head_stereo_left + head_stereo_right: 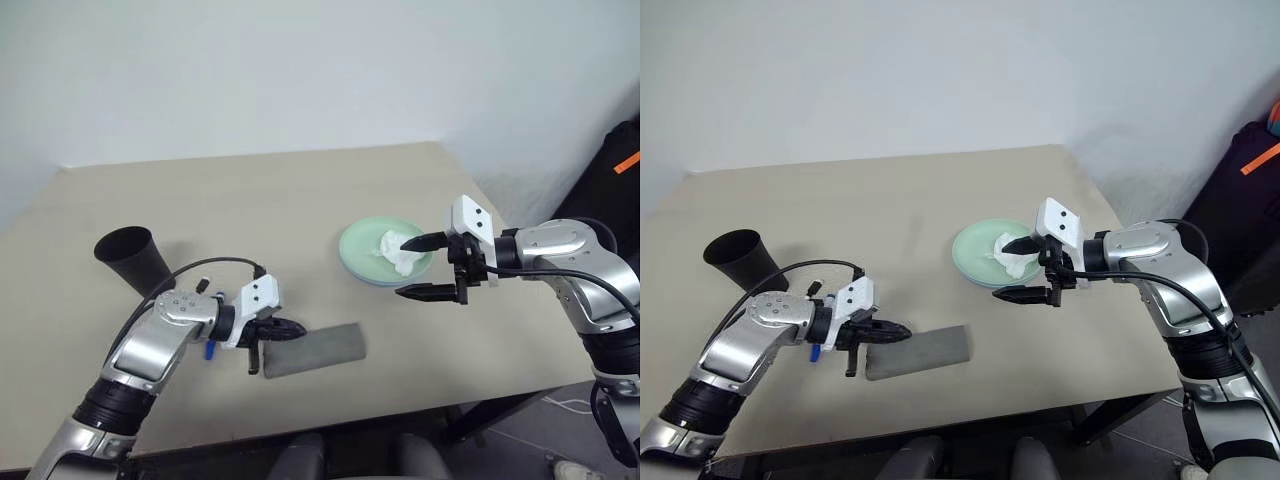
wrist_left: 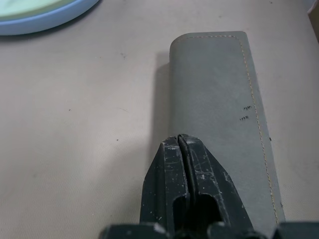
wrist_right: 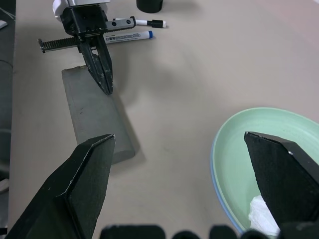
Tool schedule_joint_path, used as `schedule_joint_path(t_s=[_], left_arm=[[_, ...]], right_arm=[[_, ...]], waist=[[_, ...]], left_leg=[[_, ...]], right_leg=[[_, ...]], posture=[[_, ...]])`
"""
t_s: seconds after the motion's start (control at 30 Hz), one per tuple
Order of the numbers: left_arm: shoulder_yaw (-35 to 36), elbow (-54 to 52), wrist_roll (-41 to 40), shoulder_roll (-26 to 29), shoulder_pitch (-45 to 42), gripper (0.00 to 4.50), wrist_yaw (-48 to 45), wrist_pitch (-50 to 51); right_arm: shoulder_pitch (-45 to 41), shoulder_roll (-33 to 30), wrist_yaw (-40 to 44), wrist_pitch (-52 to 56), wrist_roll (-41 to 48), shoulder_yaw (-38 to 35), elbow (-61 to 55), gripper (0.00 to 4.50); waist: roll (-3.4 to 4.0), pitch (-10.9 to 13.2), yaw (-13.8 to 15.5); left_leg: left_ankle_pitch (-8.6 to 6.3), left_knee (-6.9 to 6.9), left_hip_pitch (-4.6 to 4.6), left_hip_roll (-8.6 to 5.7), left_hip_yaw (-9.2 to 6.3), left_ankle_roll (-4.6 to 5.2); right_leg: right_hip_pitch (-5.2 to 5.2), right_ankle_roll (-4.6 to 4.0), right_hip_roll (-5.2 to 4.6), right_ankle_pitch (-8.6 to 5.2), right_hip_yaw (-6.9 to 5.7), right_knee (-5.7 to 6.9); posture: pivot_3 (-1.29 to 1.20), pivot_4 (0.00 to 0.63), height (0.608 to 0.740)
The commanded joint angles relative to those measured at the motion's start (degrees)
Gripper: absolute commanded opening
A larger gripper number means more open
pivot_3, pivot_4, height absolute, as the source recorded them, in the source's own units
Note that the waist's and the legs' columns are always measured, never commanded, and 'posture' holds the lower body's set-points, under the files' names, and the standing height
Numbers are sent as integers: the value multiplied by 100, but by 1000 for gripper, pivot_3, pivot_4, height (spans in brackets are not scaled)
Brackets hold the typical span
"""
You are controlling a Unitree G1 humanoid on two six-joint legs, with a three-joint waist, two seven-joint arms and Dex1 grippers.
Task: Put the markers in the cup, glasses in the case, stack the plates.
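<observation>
The grey case lies closed near the table's front edge. My left gripper is shut on nothing, with its tips at the case's left end. Two markers, one black-capped and one blue-capped, lie on the table behind my left wrist, near the black cup, which stands upright at the left. The mint green plate sits on the light blue plate. My right gripper hangs open over the plates' near right rim. The glasses are out of view.
A crumpled white tissue lies in the green plate. The table's right corner and front edge are close to my right arm. A black bag stands beyond the table at the right.
</observation>
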Motion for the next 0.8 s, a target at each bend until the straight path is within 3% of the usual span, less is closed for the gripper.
schedule_joint_path(t_s=[0.03,0.23,0.43,0.53,0.67,0.8], left_arm=[[-126,-245,43,67,276,13,62,96],[810,-617,-668,-46,281,13,507,766],[1505,-732,-659,1029,940,13,164,553],[1843,-672,-618,1299,1219,13,177,443],[2387,-173,-554,1437,1047,13,512,488],[2486,408,-429,1370,454,13,1073,793]], right_arm=[[-59,-22,-58,0,109,-164,-190,4500],[-115,40,-106,2,88,-120,-147,4500],[-104,71,-117,0,93,-98,-157,4500],[-123,89,-112,-5,94,-91,-136,4500],[-167,145,-101,-35,71,-51,-79,4500],[-222,205,-101,-56,47,-12,-12,4500]], waist=[[1,0,0],[-1,1,-1],[1,2,-20],[5,4,-14],[2,4,37],[2,4,78]], left_leg=[[-1,0,0,0,0,1],[-1,-1,-1,1,0,2],[-1,-5,-2,-1,2,0],[-3,-8,-1,3,1,-1],[-16,-4,-1,10,-3,-23],[-16,-2,-1,2,-2,-23]], right_leg=[[0,0,0,0,0,0],[-2,0,1,0,0,1],[-12,-1,3,0,2,1],[-20,-2,0,-1,3,-1],[-17,-2,-1,-1,-5,-2],[-17,-1,0,-1,-6,-1]], posture=[[0,0,698],[0,0,698],[0,0,698],[0,0,698],[0,0,698],[0,0,698]])
